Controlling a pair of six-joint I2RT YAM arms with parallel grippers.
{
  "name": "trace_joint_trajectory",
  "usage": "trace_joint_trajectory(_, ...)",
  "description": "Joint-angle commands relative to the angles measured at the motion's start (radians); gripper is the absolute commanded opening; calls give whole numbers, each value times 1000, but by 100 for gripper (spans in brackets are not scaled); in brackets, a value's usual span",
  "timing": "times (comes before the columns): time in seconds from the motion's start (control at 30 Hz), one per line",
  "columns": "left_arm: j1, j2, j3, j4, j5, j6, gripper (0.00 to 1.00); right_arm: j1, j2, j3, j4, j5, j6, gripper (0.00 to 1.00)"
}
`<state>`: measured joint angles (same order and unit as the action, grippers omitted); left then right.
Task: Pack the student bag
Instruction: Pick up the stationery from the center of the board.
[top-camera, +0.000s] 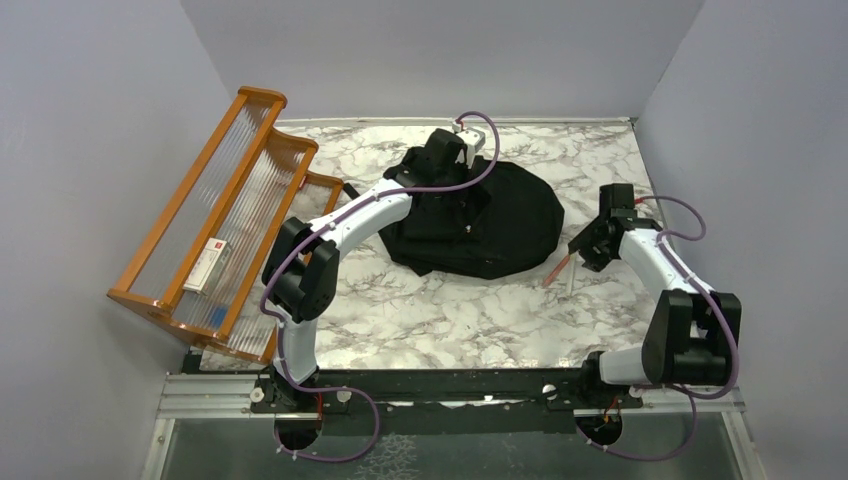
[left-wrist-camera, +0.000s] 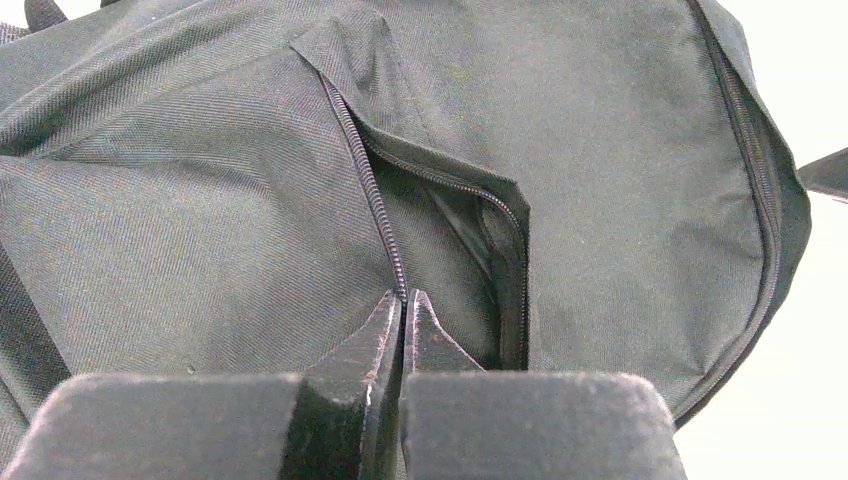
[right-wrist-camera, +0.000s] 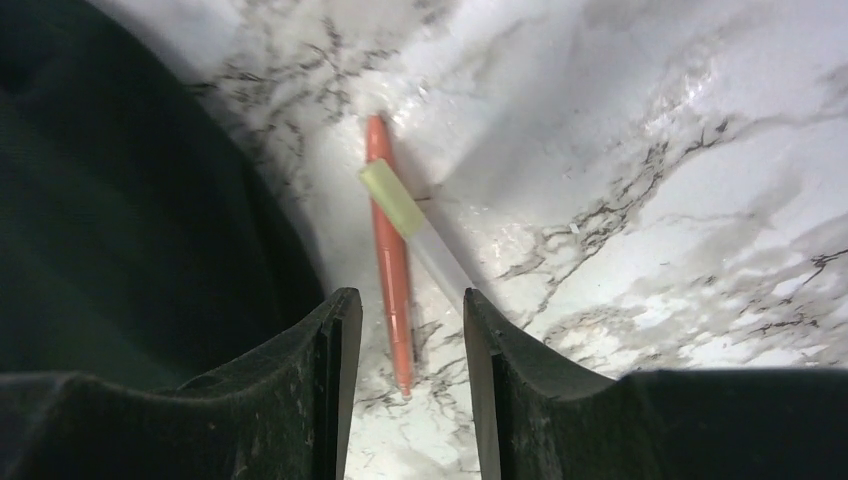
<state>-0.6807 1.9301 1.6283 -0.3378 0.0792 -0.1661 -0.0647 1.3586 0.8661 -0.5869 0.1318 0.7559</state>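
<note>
Two tools in play. Left tool (left-wrist-camera: 403, 305) clenched tight, tips meeting right on the zip teeth at the pocket's lower edge; cannot tell whether nipping cloth, a puller, or nothing. Right tool (right-wrist-camera: 405, 312) released, jaws apart and straddling the near end of an orange pen (right-wrist-camera: 390, 270), touching neither side of it as far as seen.

Bag (top-camera: 510, 225) at centre of the top view, flat on the desk (top-camera: 450, 320), a little toward the upper edge, partly under the left arm. Black, soft, slack. Expect it to sag, fold and slide rather than hold shape; probably light for its bulk, with no stiff rim anywhere. Best purchase, by judgement: the zip tape or the flap of the pocket (left-wrist-camera: 460, 230), at the doubled cloth. Straps for shifting the whole thing. Likely a two-tool job, one to hold the mouth apart, the other to feed things in.

Pocket unzipped and gaping, dark inside, nothing seen in it. Main zip at the right of the left wrist view, apparently closed.

Crossing over the orange pen, a clear pen (right-wrist-camera: 395, 200) with a pale yellow cap, both on the desk just beside the bag's right edge. Orange rack (top-camera: 262, 98) at left of frame, one small box (top-camera: 208, 265) in a lower tier.
</note>
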Motion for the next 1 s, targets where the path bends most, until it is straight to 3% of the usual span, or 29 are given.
trace_joint_trajectory(0.0,0,-31,8,43,54,-21,0,-17,45,-38,5,-70,27,46)
trace_joint_trajectory(0.43,1,-31,-4,43,57,-32,0,-28,118,-132,94,-116,46,40)
trace_joint_trajectory(0.67,1,-31,-7,43,55,-33,0,-29,104,-134,98,-68,45,24)
trace_joint_trajectory(0.97,2,-20,0,42,68,-40,0,-30,-76,-101,65,87,46,4)
